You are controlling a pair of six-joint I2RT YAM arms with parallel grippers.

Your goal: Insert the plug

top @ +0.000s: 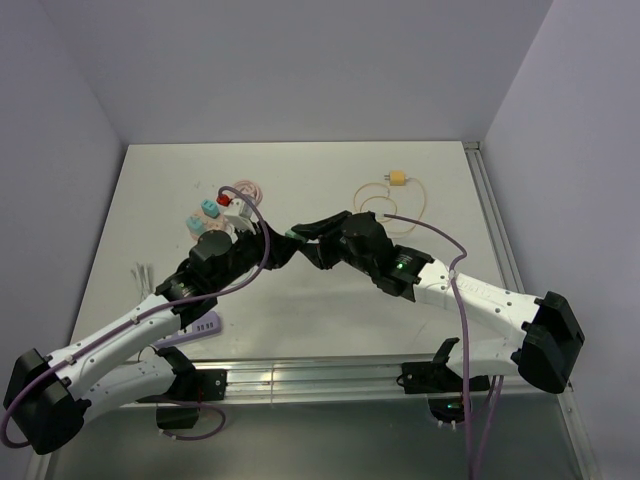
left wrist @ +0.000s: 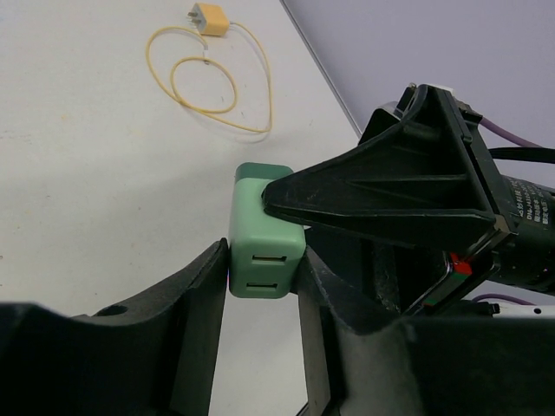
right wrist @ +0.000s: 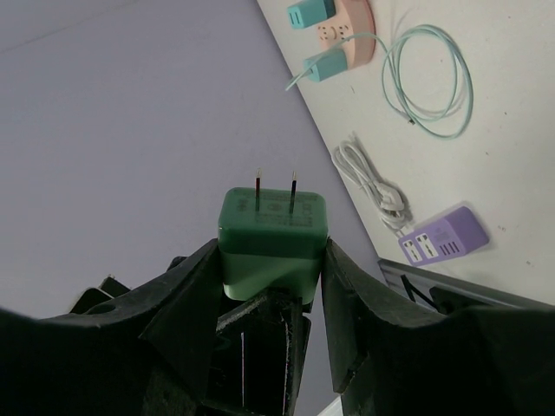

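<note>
The green plug hangs in the air over the middle of the desk, its two prongs bare and in no socket. Insertion is not yet done. The plug is off the desk and gripped; what remains, I judge, is carrying it to a socket and pushing it in.

The right tool is clamped on the plug's body. The left tool has a finger against each side of the same plug and looks clamped on it too, so both tools share it.

There are no containers proper, only sockets. At ten o'clock from the plug, the pink power strip already carries teal plugs. At seven o'clock, the sockets of the purple power strip look unoccupied. At two o'clock a yellow plug lies loose with its cable.
</note>
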